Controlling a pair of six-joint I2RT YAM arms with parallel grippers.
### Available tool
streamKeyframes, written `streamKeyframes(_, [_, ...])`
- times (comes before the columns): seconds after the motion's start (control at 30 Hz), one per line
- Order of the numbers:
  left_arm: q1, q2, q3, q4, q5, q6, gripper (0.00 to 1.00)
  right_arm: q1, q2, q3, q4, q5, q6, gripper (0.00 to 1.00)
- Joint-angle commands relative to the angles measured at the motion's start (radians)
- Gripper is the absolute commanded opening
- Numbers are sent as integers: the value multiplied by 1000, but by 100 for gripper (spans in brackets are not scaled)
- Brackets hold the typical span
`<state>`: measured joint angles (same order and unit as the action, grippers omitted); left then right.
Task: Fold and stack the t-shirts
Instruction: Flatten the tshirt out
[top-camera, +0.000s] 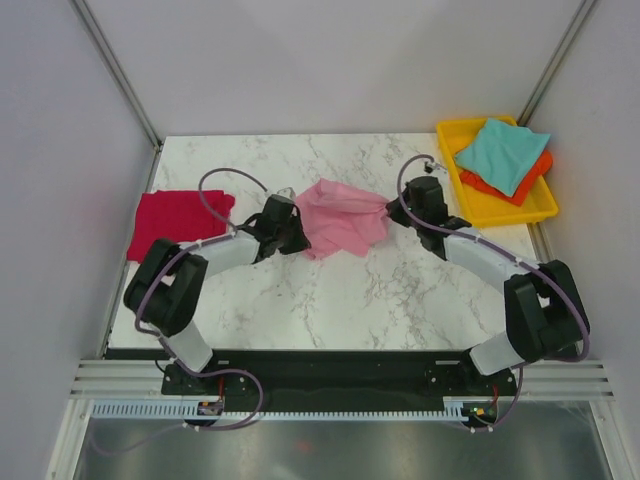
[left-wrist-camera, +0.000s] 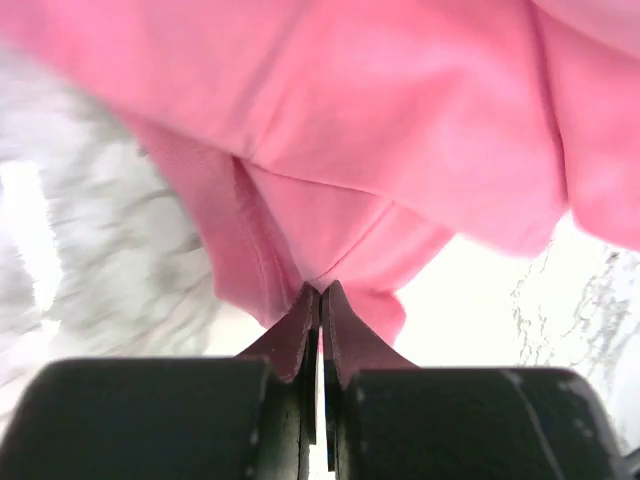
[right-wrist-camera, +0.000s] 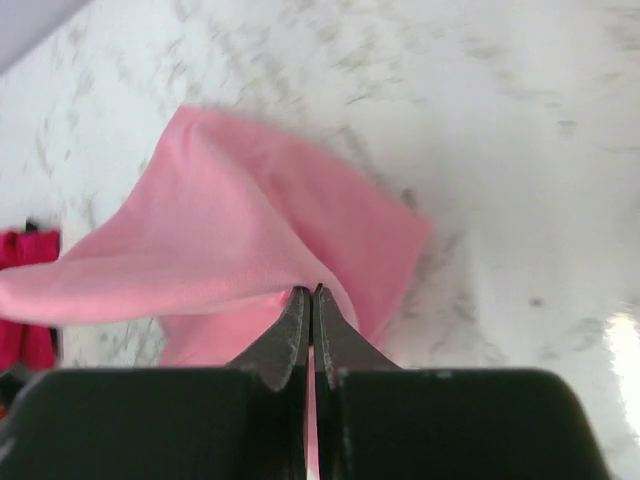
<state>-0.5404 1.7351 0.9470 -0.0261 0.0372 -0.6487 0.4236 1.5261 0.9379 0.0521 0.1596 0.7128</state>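
Note:
A light pink t-shirt (top-camera: 340, 220) hangs bunched between both arms at mid-table. My left gripper (top-camera: 296, 228) is shut on its left edge; in the left wrist view the gripper (left-wrist-camera: 321, 290) pinches pink cloth (left-wrist-camera: 400, 150). My right gripper (top-camera: 392, 208) is shut on its right edge, and in the right wrist view the gripper (right-wrist-camera: 309, 293) bites a fold of the pink t-shirt (right-wrist-camera: 230, 250). A crimson red t-shirt (top-camera: 178, 220) lies flat at the left. A teal t-shirt (top-camera: 502, 152) lies over an orange t-shirt (top-camera: 525, 180) in the tray.
A yellow plastic tray (top-camera: 500, 212) stands at the back right corner of the marble table (top-camera: 360, 300). White walls and metal posts close the sides and back. The arm bases sit along the near edge.

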Motion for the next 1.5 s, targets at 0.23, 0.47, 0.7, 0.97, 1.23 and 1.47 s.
streamKeyframes(0.23, [230,-318,-218,89,27,-52,2,-227,-161,-162,66,38,154,91])
streamKeyframes(0.47, [230,-290,-186,62,32,-40,2,-125,-74,-21,37,-80,-63,74])
streamKeyframes(0.7, [231,-367,-218,32,-78,-40,2,69,60,113,-47,-22,-159,72])
streamKeyframes(0.97, [230,-368,-175,-70,-134,-22,29,193,135,186,-100,4,-165,73])
streamKeyframes(1.23, [143,-463,-172,-123,-272,29,72,276,170,257,-195,41,-210,68])
streamKeyframes(1.47, [4,-388,-122,-126,-185,107,72,296,230,271,-215,41,-207,77])
